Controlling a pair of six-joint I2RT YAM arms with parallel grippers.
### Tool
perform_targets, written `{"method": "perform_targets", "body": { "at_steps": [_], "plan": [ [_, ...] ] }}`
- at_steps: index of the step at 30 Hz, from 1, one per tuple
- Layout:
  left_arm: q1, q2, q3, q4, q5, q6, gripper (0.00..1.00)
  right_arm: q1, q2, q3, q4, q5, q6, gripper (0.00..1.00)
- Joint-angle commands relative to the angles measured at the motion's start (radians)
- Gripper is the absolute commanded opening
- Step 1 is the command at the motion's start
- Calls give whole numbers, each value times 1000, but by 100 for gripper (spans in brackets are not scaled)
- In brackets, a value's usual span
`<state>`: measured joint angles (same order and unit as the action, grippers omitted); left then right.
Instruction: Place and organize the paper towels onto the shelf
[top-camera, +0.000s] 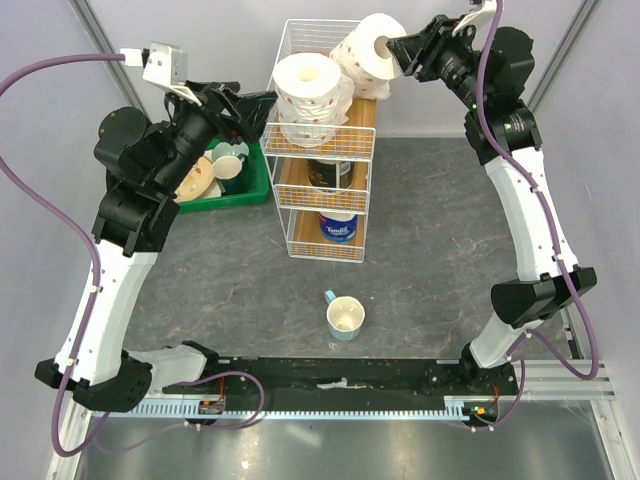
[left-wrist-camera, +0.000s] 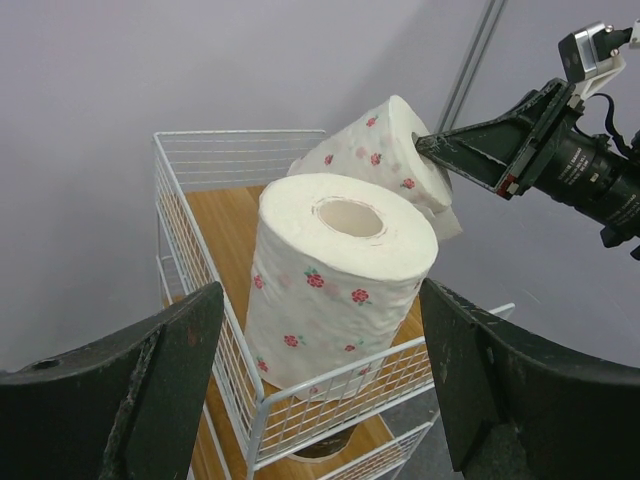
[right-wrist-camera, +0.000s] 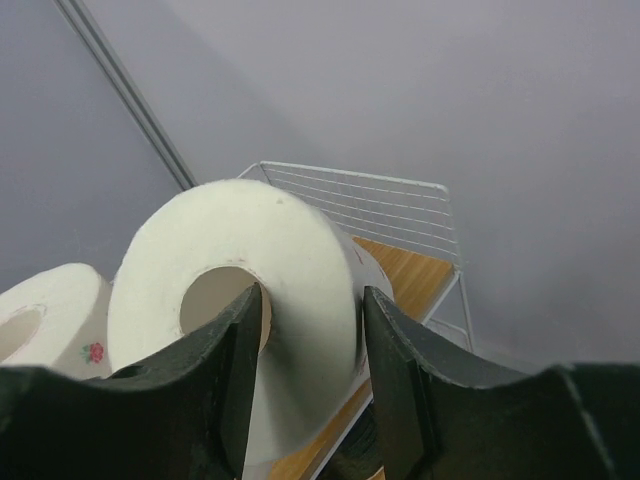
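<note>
The shelf (top-camera: 292, 45) is a white wire rack with wooden boards, at the back centre. On its top tier one rose-patterned paper towel roll (top-camera: 305, 85) (left-wrist-camera: 340, 270) stands upright. A second roll (top-camera: 365, 50) (left-wrist-camera: 385, 150) (right-wrist-camera: 290, 250) leans tilted behind it. My right gripper (top-camera: 395, 45) (right-wrist-camera: 312, 295) is opening around that roll's wall, with one finger inside the core and one outside. My left gripper (top-camera: 252, 108) (left-wrist-camera: 320, 290) hangs open just left of the top tier, short of the upright roll and holding nothing. Lower tiers hold a dark can (top-camera: 330, 172) and a blue tub (top-camera: 338, 226).
A green tray (top-camera: 255, 185) of dishes sits left of the shelf, under my left arm. A pale blue cup (top-camera: 345, 318) stands on the grey tabletop in front of the shelf. Purple cables trail from both wrists.
</note>
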<state>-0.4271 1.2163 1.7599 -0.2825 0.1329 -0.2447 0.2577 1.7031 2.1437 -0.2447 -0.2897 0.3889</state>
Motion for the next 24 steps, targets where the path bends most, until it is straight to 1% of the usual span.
{"method": "perform_targets", "body": {
  "at_steps": [1,9,16,20,24],
  "plan": [
    [4,-17,-13,11,2,25,86,-3,0,61,77,-11,4,54],
    [5,-21,-19,9,-3,31,86,-3,15,76,93,-22,25,59],
    [5,-24,-20,9,-9,35,86,-3,18,65,105,-26,41,59],
    [4,-32,-25,22,-9,35,86,-5,-6,15,119,38,41,62],
    [7,-69,-69,75,-70,42,86,-5,-13,-21,111,118,50,66]
  ]
}}
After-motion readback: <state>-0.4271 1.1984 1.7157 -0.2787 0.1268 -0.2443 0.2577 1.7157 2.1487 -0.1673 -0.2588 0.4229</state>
